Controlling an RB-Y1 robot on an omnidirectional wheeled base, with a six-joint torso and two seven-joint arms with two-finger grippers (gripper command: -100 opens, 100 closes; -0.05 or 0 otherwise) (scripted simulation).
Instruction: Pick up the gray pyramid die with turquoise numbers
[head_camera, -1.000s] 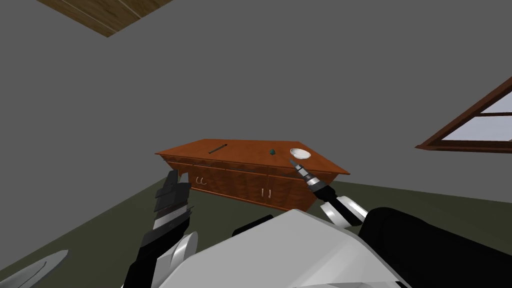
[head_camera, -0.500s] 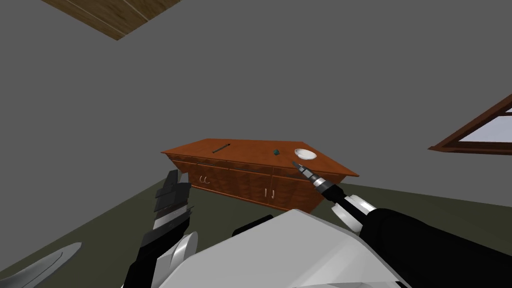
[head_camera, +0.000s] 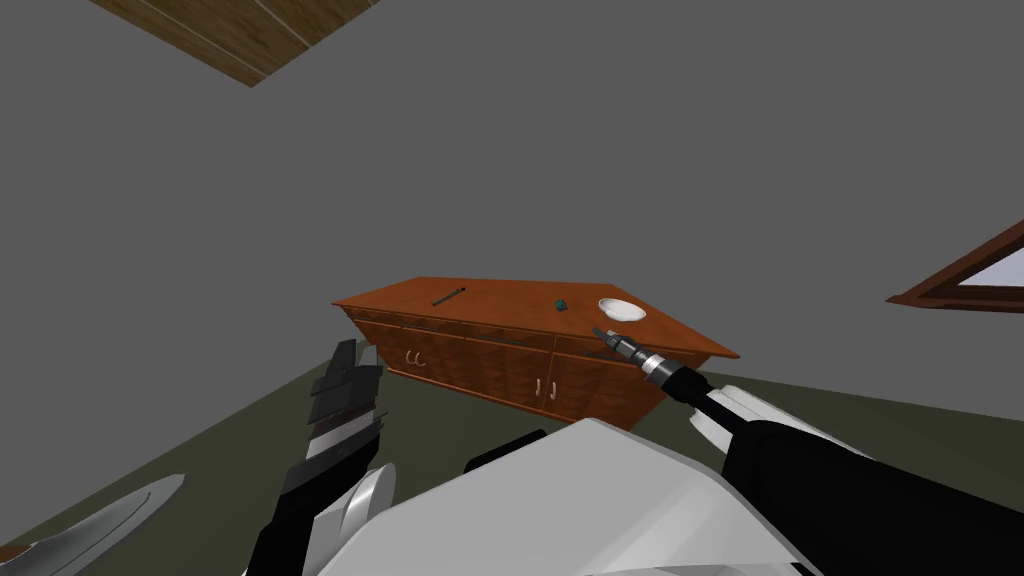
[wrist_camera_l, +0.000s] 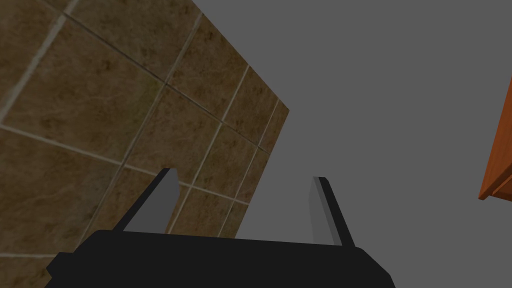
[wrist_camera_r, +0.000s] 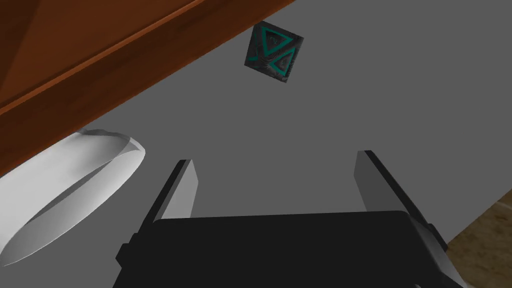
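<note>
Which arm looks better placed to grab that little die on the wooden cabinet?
Right. The right gripper is open at the front edge of the cabinet with the die just ahead of its fingers. The left gripper, also open, sits near the cabinet's other end, away from the die.

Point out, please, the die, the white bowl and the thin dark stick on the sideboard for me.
die (wrist_camera_r: 274, 53): right wrist view, on its turquoise-marked face.
white bowl (head_camera: 622, 310): head view, on its bare inside.
thin dark stick (head_camera: 449, 296): head view, on the middle of its shaft.
</note>
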